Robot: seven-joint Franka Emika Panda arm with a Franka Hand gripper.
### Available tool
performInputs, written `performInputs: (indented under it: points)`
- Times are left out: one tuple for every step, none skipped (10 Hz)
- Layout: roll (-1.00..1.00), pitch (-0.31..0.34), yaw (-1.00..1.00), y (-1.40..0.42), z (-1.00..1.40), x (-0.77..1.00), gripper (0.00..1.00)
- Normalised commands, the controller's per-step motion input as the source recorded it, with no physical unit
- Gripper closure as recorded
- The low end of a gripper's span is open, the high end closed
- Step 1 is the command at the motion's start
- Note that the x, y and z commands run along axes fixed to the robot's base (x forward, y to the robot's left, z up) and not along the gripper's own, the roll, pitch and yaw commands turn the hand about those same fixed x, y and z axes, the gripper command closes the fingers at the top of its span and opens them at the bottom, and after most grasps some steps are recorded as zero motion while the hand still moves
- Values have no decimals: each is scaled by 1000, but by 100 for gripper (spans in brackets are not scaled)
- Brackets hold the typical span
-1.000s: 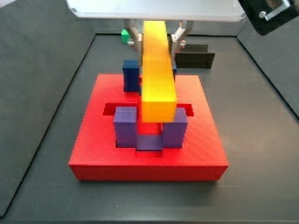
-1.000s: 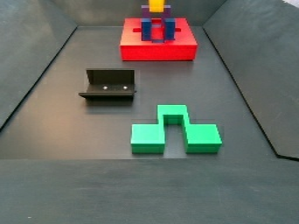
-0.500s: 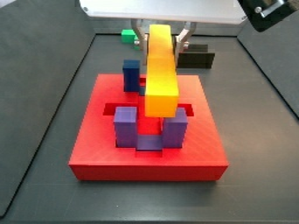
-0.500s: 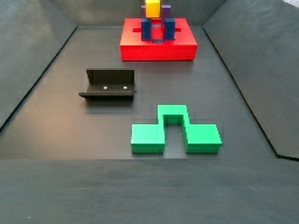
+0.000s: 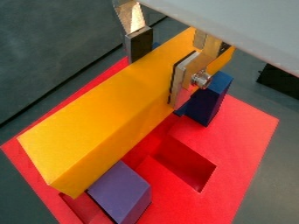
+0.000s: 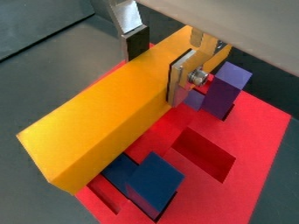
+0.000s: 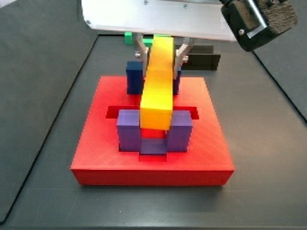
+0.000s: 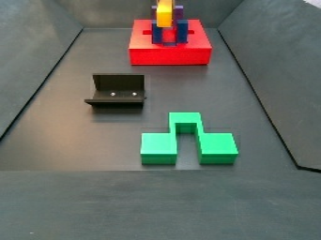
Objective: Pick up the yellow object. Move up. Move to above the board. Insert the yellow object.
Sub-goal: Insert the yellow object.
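Lower now — since a second ago I've carried the yellow object [image 7: 157,85] down toward the board [image 7: 96,157], and in a side view its near end sits closer to the purple posts [image 7: 128,129] than it did. My gripper [image 5: 163,59] is clamped on the bar near its middle, silver finger plates [image 5: 186,76] pressed flat to both long faces, nothing else between them. Jaws are only as wide as the bar is thick.

Bar's long axis runs level, out from my fingers across the board; about half its length hangs free on each side of the grip. It is above the red slab, not yet seated — both wrist views show open square recesses [image 5: 191,163] below and beside it.

What the next move turns on, I judge: the bar has to drop between the uprights, so its long axis must line up with the gap between the purple posts and the blue post [image 7: 133,74] behind. In a wrist view a blue block [image 6: 149,181] sits right under one free end, a purple one [image 6: 225,86] beside my fingers. Clipping a post top is the risk.

Elsewhere, well clear toward the opposite edge of the bench: the fixture [image 8: 116,92] and a green notched block [image 8: 189,142]. A dark block [image 7: 204,61] sits behind the board. None of these stand in the way.
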Motion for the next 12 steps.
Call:
performInputs:
  points:
    - [-136,-51,3,0,314,0,100]
    - [-14,-59,77,0,57,-3,100]
    - [0,-81,91,0,0,-117,100]
    - [10,-90,140,0,-83,-131,100]
    - [17,-87,171,0,-94,-109,100]
    - [33,-106,229,0,-103,-120,100]
    - [29,-106,303,0,-37,-63,100]
    - [36,-87,243,0,0,-77,100]
    - [86,-91,240,0,-49,-69,100]
    - [83,-94,246,0,-31,-80,100]
    - [0,-107,100,-34,0,-209,100]
    - [0,-116,51,-43,0,-203,100]
